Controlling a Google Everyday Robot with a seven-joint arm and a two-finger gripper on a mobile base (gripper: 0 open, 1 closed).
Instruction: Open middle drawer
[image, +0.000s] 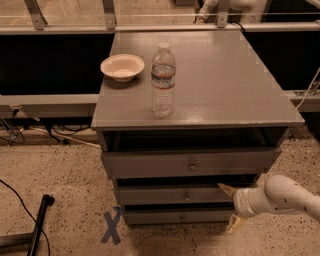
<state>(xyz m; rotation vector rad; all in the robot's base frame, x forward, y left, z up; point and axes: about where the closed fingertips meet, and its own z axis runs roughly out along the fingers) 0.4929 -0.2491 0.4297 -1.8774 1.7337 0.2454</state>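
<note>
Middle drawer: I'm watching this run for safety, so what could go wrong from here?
1. The gripper, open, sits right of the knob on the middle drawer, its lower finger level with the bottom drawer; it might catch the wrong front.
2. The water bottle stands upright near the front edge of the cabinet top; a jerky pull might topple it.

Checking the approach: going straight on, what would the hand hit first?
The open hand, lower right, points left: likely the middle drawer front first, right of its knob; depth unclear.
</note>
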